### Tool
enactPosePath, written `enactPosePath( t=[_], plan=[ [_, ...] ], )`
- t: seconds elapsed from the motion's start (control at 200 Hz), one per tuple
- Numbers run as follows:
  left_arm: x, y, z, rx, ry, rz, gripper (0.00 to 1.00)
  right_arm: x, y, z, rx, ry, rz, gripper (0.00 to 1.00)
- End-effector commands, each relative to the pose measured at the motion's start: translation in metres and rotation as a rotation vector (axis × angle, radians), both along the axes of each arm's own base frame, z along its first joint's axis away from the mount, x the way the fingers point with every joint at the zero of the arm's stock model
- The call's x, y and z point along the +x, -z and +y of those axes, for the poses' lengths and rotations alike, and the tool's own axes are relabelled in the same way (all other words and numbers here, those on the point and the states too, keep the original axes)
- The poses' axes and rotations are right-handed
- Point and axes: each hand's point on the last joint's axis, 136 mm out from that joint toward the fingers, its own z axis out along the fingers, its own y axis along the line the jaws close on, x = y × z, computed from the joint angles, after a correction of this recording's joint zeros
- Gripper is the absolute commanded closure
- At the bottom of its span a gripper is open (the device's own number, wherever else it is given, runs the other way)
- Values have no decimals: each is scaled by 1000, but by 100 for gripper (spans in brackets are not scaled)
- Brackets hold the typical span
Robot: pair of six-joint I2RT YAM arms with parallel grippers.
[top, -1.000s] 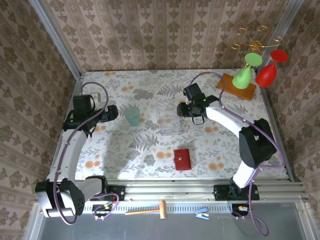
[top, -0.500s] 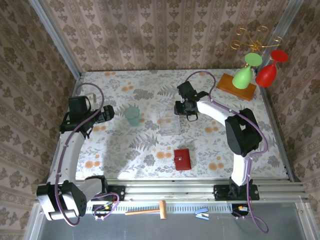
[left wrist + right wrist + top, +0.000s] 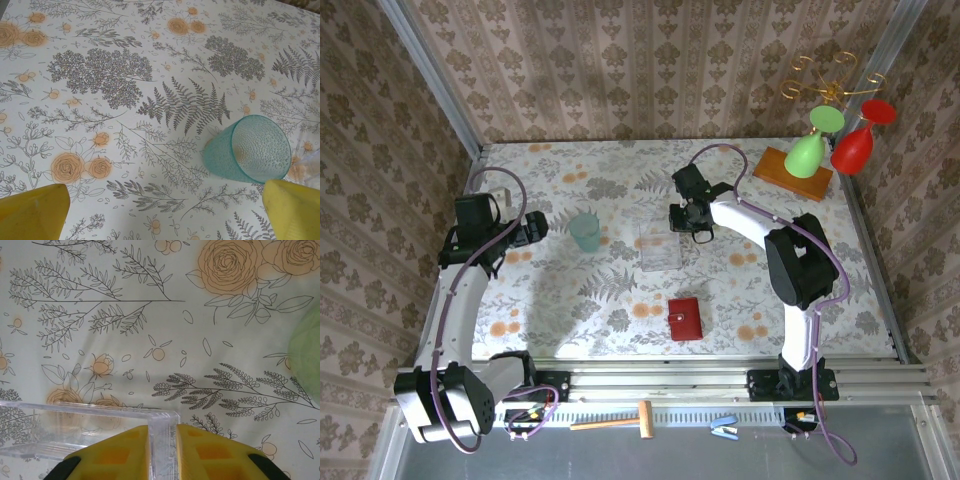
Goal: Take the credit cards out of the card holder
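Two things: the red card holder (image 3: 685, 319) sits alone near the table (image 3: 620, 180)'s front edge. Meanwhile the right gripper (image 3: 162, 440) pinches the clear box (image 3: 75, 427)'s wall, and the left gripper (image 3: 162, 210) gapes beside a teal cup (image 3: 247, 150).

On the floral-print bench (image 3: 570, 300) I see a clear plastic box (image 3: 660, 247) near the centre. A teal textured cup (image 3: 585, 231) stands mouth up to its left, apart from it. At the far right corner lies a wooden board (image 3: 792, 172), with a green goblet (image 3: 810, 148) and a red goblet (image 3: 855, 145) hanging from a gold rack above it. A wooden-handled hammer (image 3: 620, 420) and a blue clip (image 3: 724, 428) lie below the near rail.
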Motion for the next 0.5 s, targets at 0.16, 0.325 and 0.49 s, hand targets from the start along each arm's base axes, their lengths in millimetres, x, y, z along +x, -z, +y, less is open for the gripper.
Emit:
enactPosePath(
  t=[0.16, 0.325, 0.49],
  plan=[
    [-1, -5, -1, -17, 4, -23, 0, -3, -4, -12, -69, 23, 8, 77],
    [-1, -5, -1, -19, 1, -23, 0, -1, -11, -11, -61, 24, -7, 75],
    [-1, -7, -11, -30, 28, -28, 0, -4, -29, -10, -37, 19, -31, 73]
  ],
)
